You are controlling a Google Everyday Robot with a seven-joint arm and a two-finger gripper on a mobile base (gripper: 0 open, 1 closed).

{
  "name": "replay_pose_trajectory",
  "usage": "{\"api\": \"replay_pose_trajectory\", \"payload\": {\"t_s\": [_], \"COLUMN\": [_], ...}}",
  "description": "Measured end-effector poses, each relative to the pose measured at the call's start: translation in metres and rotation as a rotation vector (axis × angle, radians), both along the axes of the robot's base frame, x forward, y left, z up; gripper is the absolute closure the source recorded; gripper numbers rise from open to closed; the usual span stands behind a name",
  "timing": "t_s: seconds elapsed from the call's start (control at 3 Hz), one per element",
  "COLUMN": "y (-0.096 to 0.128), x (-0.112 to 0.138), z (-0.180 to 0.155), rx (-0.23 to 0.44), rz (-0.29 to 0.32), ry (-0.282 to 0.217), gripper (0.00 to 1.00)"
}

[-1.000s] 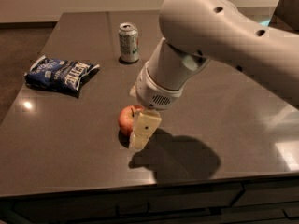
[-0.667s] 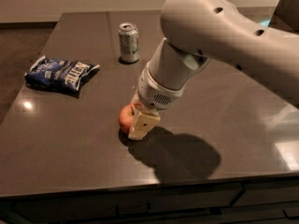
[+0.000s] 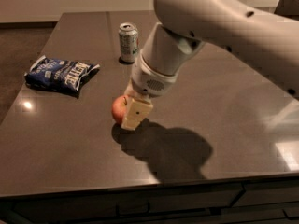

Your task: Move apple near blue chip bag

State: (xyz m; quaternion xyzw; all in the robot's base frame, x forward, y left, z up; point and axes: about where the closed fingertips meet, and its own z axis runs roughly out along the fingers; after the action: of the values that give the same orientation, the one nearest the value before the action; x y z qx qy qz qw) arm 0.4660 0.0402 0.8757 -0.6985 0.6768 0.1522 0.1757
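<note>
The apple (image 3: 118, 108), red-orange, is at the middle-left of the dark table, half hidden behind my gripper (image 3: 125, 120). The gripper comes down from the big white arm and is shut on the apple; one cream finger (image 3: 136, 114) covers the apple's right side and the other is hidden behind it. The apple seems to sit just above the table surface. The blue chip bag (image 3: 60, 73), flat with white lettering, lies to the left and farther back, about two apple widths away from the apple.
A silver-green soda can (image 3: 128, 42) stands upright at the back, behind the gripper. The table's (image 3: 224, 125) front edge runs along the bottom and its left edge is close to the bag. The arm's shadow falls right of the apple.
The gripper came down around the apple, then moved a little left and away from the front edge, and the apple moved with it. The bag and the can stayed put.
</note>
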Motion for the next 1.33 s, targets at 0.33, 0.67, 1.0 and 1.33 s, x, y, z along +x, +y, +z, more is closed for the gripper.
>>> {"api": "replay_pose_trajectory", "payload": {"t_s": [0.33, 0.67, 1.0, 1.33], "y": [0.028, 0.059, 0.083, 0.089], "x": [0.027, 0.056, 0.081, 0.093], "z": [0.019, 0.028, 0.014, -0.005], "rx": [0.044, 0.068, 0.041, 0.007], "rz": [-0.001, -0.01, -0.028, -0.048], "ry": [0.039, 0.068, 0.07, 0.068], "gripper": [1.0, 1.0, 1.0, 1.0]}}
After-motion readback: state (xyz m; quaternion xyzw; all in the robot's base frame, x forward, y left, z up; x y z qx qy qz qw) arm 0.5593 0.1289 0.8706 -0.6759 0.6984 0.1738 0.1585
